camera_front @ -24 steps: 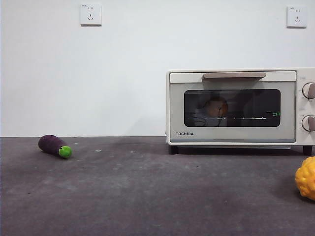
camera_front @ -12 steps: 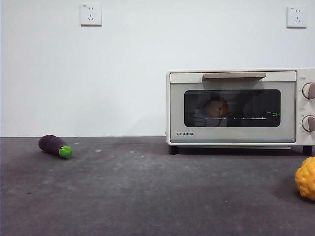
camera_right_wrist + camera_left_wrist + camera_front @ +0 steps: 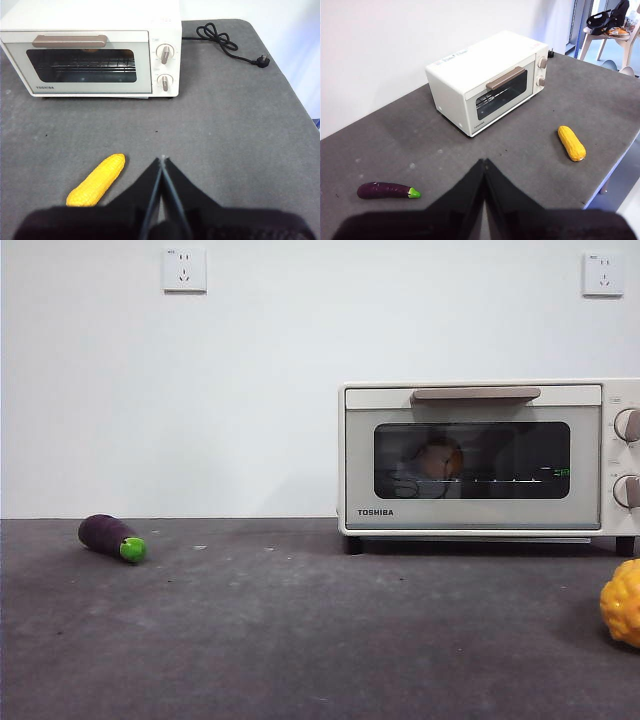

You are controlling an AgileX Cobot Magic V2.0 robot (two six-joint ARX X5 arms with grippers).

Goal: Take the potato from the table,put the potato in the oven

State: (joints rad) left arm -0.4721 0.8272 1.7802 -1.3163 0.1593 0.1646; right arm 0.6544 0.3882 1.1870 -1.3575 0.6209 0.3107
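The cream-white Toshiba oven stands on the dark grey table with its door closed. Through the dark glass an orange-brown potato shows on the wire rack, left of the window's middle. In the wrist views the oven is also closed, and only a bit of the potato shows in the right one. My left gripper hangs high above the table, jaws shut and empty. My right gripper is also raised well back from the oven, shut on nothing. Neither gripper shows in the front view.
A purple eggplant with a green tip lies at the left. A bumpy yellow corn cob lies at the right, in front of the oven. The oven's black cord lies to its right. The table edge is near.
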